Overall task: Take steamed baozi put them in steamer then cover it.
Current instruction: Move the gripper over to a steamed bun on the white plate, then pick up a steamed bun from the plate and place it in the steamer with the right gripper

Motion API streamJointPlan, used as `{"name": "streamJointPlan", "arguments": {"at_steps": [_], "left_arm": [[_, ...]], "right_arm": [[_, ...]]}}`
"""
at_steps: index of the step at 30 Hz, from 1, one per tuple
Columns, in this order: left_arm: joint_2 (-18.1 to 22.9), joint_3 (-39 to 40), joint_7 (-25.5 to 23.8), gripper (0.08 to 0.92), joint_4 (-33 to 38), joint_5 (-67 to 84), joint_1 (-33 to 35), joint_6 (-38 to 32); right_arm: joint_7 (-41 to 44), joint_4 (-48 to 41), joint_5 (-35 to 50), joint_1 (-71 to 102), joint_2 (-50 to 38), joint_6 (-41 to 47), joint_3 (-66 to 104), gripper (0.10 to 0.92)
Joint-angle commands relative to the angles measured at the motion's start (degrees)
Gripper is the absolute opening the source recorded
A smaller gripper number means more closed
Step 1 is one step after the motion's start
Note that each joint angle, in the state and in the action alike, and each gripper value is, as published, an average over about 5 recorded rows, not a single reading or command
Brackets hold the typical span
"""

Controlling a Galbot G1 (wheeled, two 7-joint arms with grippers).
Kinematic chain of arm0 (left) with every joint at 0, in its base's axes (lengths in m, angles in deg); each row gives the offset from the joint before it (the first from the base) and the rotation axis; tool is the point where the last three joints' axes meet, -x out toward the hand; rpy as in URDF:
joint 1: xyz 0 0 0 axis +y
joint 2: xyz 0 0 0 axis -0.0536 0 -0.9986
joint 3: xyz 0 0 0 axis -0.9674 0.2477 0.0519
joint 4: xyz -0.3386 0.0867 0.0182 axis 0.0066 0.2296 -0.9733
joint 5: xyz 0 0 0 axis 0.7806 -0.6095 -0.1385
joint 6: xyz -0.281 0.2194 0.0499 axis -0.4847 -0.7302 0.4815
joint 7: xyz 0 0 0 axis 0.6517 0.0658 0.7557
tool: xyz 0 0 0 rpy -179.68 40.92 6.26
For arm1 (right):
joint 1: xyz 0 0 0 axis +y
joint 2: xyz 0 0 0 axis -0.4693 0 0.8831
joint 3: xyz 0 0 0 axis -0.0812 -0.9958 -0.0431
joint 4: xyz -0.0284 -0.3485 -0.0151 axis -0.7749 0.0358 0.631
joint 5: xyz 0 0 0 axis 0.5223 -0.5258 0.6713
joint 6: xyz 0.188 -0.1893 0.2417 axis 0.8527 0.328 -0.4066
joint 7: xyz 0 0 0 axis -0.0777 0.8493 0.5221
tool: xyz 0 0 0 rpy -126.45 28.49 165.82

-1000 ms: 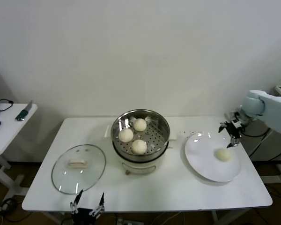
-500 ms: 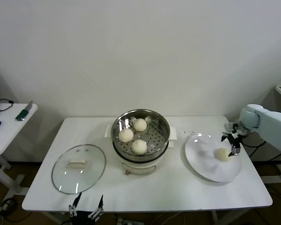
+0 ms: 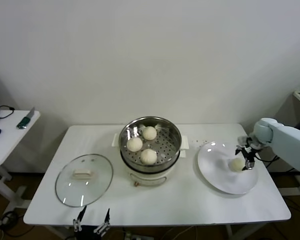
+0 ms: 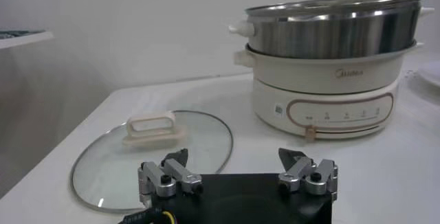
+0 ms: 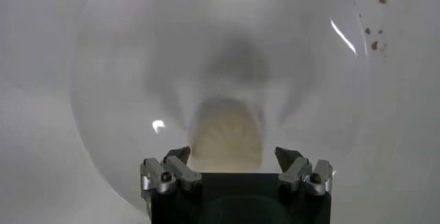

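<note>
Three cream-white baozi lie in the shiny steamer on its cream pot base at the table's middle. One more baozi rests on the white plate at the right. My right gripper is down at this baozi, open, with a finger on either side of it. The glass cover with its cream handle lies flat on the table to the left. My left gripper stands open and idle at the table's front edge, facing the cover and steamer.
A small side table with tools stands at the far left. The white table's front edge runs just behind my left gripper. Small brown crumbs dot the table beside the plate.
My right gripper has come down and inward from above the plate's far edge to the baozi, now straddling it. The left arm has barely moved.
</note>
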Motion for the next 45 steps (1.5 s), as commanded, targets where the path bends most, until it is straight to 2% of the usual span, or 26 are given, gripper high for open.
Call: {"name": "streamJointPlan", "arguments": {"at_steps": [1,17,23,28,34,40,45], "left_arm": [[-0.02,0.00,0.03,0.823,0.06,-0.02,0.12,-0.05],[-0.06,-0.02,0.21,0.823,-0.01,0.05,-0.18,0.32],[-0.08,0.14,0.22,0.823,0.13,0.07,-0.10,0.29],[-0.47,0.22,0.23,0.823,0.37,0.15,-0.05,0.28],[-1.38,0.67,0.24,0.823,1.31,0.24,0.09,0.23],[-2.13,1.30,0.24,0.823,2.26,0.18,0.32,0.33],[-3.00,1.42,0.25,0.823,2.74,0.35,0.82,0.04]], "right_arm": [[0.07,-2.38,-1.31,2.45,0.71,-0.52,2.84,0.810],[0.99,-0.58,-0.95,0.08,0.10,-0.47,1.64,0.707],[1.09,3.79,2.91,-6.57,-1.51,0.36,-4.21,0.688],[1.41,13.79,10.05,-22.17,-3.51,3.00,-17.64,0.687],[1.18,28.26,24.39,-44.61,-1.72,7.74,-34.60,0.687],[-1.14,38.00,37.14,-58.23,5.18,12.98,-39.75,0.687],[-4.40,41.88,46.83,-60.48,11.19,17.15,-37.37,0.687]]}}
